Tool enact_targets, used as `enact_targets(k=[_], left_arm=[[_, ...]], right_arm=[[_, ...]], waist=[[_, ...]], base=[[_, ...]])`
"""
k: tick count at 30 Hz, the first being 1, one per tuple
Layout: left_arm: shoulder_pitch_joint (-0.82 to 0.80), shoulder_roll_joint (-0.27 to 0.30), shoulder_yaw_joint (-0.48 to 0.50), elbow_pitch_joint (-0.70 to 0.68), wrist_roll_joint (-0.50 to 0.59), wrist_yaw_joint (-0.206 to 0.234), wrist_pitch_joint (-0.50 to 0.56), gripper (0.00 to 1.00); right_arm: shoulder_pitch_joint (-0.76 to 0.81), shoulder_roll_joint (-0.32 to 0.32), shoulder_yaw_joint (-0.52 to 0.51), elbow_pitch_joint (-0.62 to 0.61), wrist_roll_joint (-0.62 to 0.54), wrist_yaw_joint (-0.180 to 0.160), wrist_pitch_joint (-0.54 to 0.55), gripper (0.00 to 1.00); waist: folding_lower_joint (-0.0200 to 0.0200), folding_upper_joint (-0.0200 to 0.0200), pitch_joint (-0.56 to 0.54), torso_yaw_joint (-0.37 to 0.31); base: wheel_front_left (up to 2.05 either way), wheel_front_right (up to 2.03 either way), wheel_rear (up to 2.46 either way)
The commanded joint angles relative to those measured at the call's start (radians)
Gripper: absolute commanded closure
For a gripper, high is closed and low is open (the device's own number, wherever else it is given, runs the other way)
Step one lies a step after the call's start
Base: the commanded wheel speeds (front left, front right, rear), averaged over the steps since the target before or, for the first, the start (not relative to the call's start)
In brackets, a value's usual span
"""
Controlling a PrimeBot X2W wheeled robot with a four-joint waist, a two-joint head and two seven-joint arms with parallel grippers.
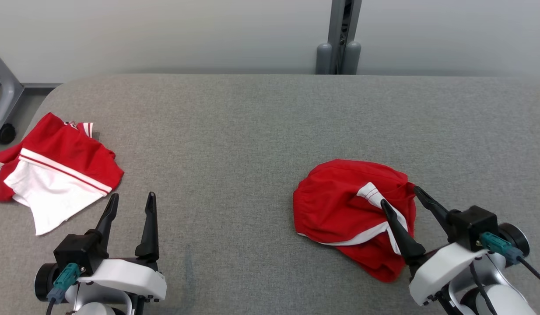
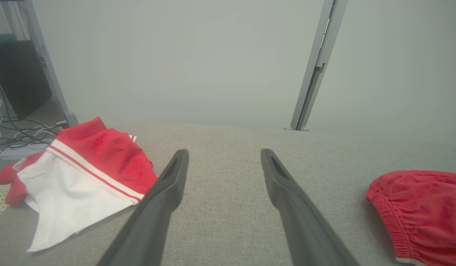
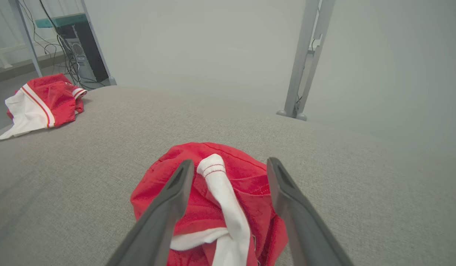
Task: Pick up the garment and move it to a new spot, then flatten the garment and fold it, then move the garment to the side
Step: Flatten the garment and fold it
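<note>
R gripper: jaws wide apart, nothing held, straddling the white strip on the crumpled red garment, which lies lower right of head view on the grey table. L gripper: also apart, empty, lower left, near a second red-and-white garment.

Risks: lowering and closing here prob. nips just the white strip or top layer, so the bundle dangles, slips, or lands more twisted. Grabbing several layers would make flattening harder.

R fingertips hover above the cloth. Garment type unclear; elastic hem in left wrist view hints shorts. Layers underneath hidden. Second garment cut off at frame's left edge.
</note>
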Motion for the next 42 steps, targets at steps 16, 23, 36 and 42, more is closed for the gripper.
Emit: enact_targets(k=[16, 23, 36, 42], left_arm=[[-0.097, -0.058, -0.018, 0.088, -0.002, -0.050, -0.048, 0.00], [-0.107, -0.054, 0.005, 0.101, 0.008, -0.051, -0.058, 0.00], [-0.126, -0.021, 0.000, 0.081, 0.020, -0.055, -0.040, 0.00], [-0.127, -0.017, -0.011, 0.067, 0.025, -0.050, -0.022, 0.00]], right_arm=[[-0.193, -0.184, 0.192, 0.047, 0.071, 0.000, 0.204, 1.00], [-0.168, -0.125, 0.116, -0.003, 0.113, 0.000, 0.099, 1.00], [-0.036, 0.124, -0.262, 0.064, 0.422, 0.001, -0.212, 1.00], [-0.021, 0.141, -0.297, 0.215, 0.513, 0.001, -0.268, 1.00]], waist=[[0.0000, 0.0000, 0.112, 0.086], [0.0000, 0.0000, 0.122, 0.047], [0.0000, 0.0000, 0.144, -0.073], [0.0000, 0.0000, 0.145, -0.091]], base=[[0.00, 0.00, 0.00], [0.00, 0.00, 0.00], [0.00, 0.00, 0.00], [0.00, 0.00, 0.00]])
